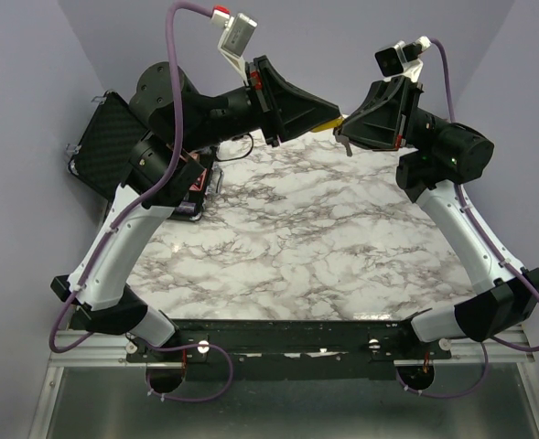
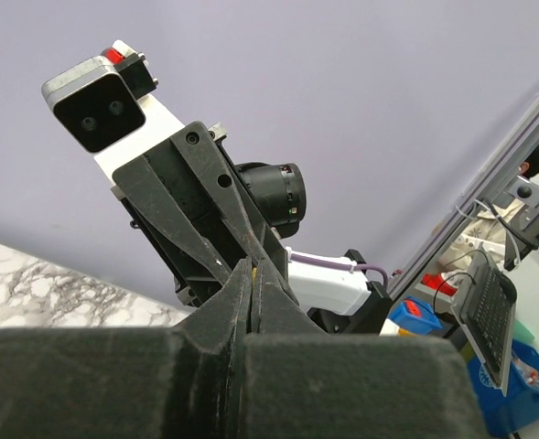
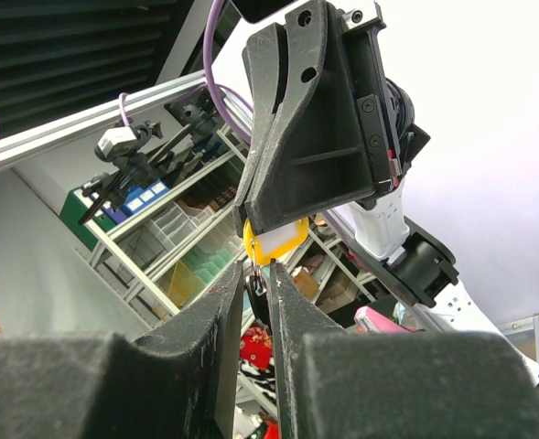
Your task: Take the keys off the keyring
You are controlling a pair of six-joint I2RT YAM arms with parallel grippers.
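The keys are a tiny bunch with a yellow tag (image 3: 274,240), a thin ring and a dark key (image 3: 263,285), held in the air between both grippers over the far edge of the table. My left gripper (image 1: 336,119) is shut on the yellow tag; only a yellow sliver (image 2: 250,268) shows between its fingers in the left wrist view. My right gripper (image 3: 260,277) faces it, its jaws closed down to a narrow gap on the dark key hanging from the ring. In the top view a small dark piece (image 1: 345,144) dangles below the right gripper (image 1: 346,130).
The marble table (image 1: 296,247) lies below the raised arms. A black ribbed case (image 1: 107,139) stands open at the far left, with a dark device with red parts (image 1: 196,189) beside it. A thin black cable (image 1: 237,146) loops near the left arm.
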